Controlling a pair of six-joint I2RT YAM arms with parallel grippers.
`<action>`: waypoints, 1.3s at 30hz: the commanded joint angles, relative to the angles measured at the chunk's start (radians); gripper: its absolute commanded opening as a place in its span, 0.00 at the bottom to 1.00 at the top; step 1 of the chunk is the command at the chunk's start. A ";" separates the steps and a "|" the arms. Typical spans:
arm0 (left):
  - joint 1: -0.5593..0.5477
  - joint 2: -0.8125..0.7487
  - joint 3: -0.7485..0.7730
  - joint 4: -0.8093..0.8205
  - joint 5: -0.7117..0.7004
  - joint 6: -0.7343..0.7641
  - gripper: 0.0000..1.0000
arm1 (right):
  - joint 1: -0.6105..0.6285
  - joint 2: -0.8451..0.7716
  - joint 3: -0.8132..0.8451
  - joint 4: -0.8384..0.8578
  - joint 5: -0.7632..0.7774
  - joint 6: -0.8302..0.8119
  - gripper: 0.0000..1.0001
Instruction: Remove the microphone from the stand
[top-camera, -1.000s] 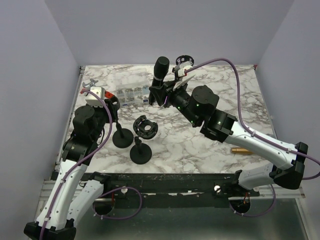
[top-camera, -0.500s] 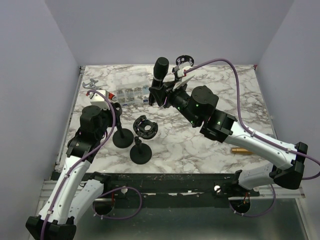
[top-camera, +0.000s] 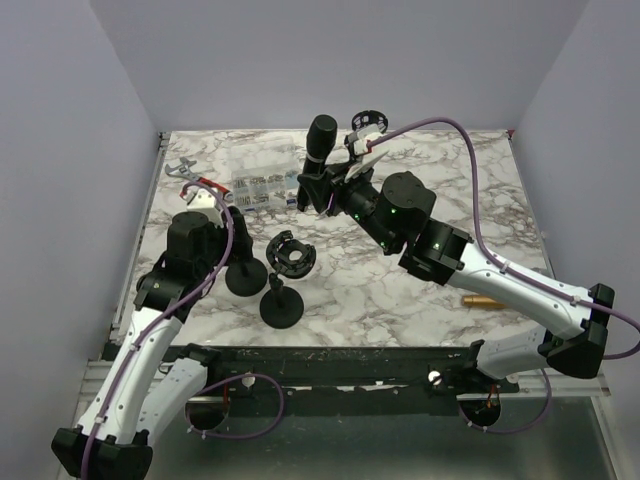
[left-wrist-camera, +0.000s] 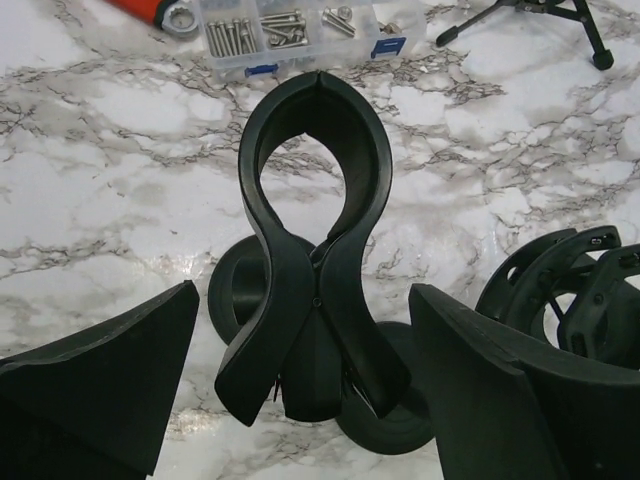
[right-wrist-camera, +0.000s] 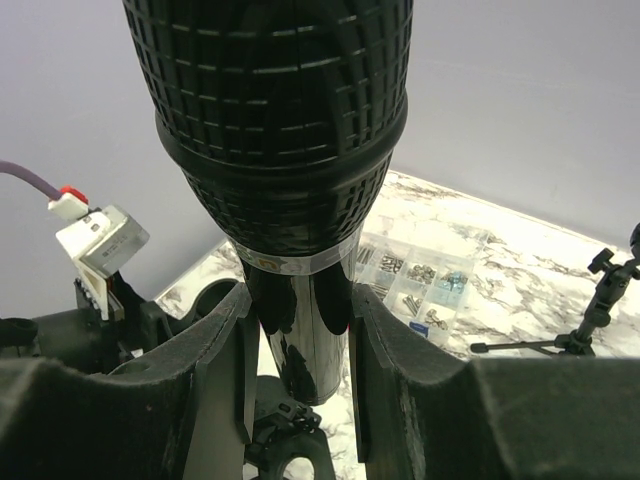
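A black microphone (top-camera: 322, 138) stands upright in the air over the back of the table, and my right gripper (top-camera: 320, 186) is shut on its handle. The right wrist view shows its mesh head (right-wrist-camera: 275, 150) above my right gripper (right-wrist-camera: 300, 340), whose pads press the glossy handle from both sides. The stand's empty black clip (left-wrist-camera: 315, 230) rises between the spread fingers of my left gripper (left-wrist-camera: 305, 385), touching neither. In the top view my left gripper (top-camera: 228, 225) hovers open over that stand's round base (top-camera: 245, 278).
A second stand (top-camera: 281, 305) carries a ring-shaped shock mount (top-camera: 292, 253), also at right in the left wrist view (left-wrist-camera: 560, 290). A clear screw box (top-camera: 262, 188) and a red-handled tool (top-camera: 205, 186) lie at the back left, and a small tripod stands at the back middle. A brass cylinder (top-camera: 483, 299) lies at right.
My left gripper has opened and let go of the stand's clip, and the left arm has shifted slightly. The right arm holds the microphone in the same place.
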 joint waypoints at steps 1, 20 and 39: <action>-0.002 -0.017 0.110 -0.043 0.007 -0.005 0.92 | -0.001 0.017 -0.005 0.041 -0.013 0.009 0.01; -0.004 -0.027 0.242 0.340 0.299 -0.050 0.99 | -0.001 0.115 0.067 0.039 0.003 0.044 0.01; -0.072 -0.303 -0.067 0.498 0.161 0.065 0.99 | -0.362 -0.063 -0.226 -0.073 0.373 0.351 0.01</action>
